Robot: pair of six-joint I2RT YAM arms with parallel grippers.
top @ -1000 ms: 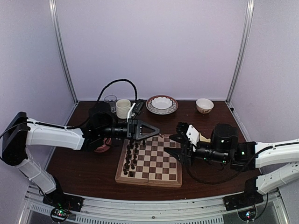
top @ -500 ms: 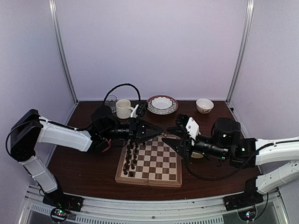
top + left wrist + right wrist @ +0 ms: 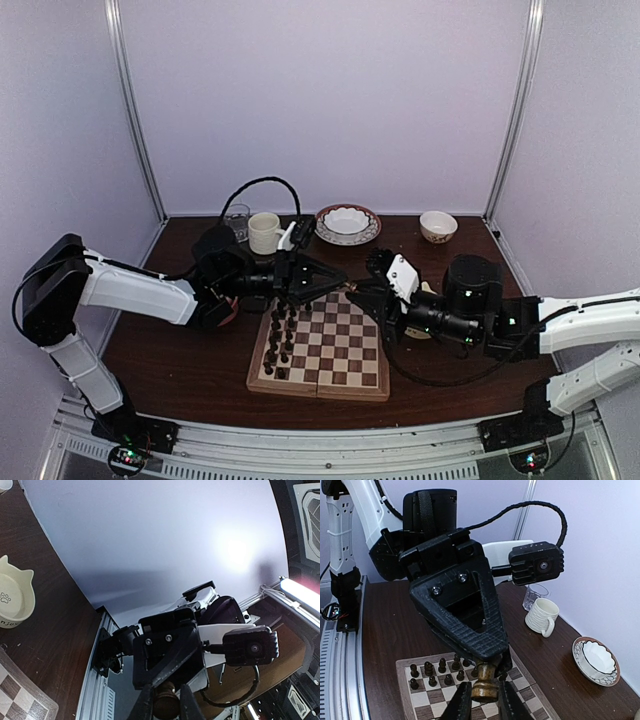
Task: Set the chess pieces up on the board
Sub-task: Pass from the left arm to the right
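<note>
Above the far edge of the board (image 3: pixel 318 388) my two grippers meet tip to tip. The left gripper (image 3: pixel 338 282) is shut on the upper part of one dark brown chess piece (image 3: pixel 485 684), which it holds in the air. From the opposite side, the right gripper (image 3: pixel 482 701) has its fingers against both sides of that piece's round base. The same piece (image 3: pixel 167 703) shows between the left gripper's (image 3: pixel 166 708) fingers, with the right gripper (image 3: pixel 169 652) facing it. Several dark chess pieces (image 3: pixel 280 338) stand in two files on the board's left side.
Along the back of the table stand a glass (image 3: pixel 237 216), a cream ribbed mug (image 3: pixel 264 232), a patterned dish (image 3: pixel 347 223) and a small bowl (image 3: pixel 438 226). A reddish object (image 3: pixel 222 314) lies under the left arm, left of the board.
The right arm has reached left and up to the left gripper, and its jaws have closed in on the base of the held piece. The left gripper stayed nearly in place, still gripping.
</note>
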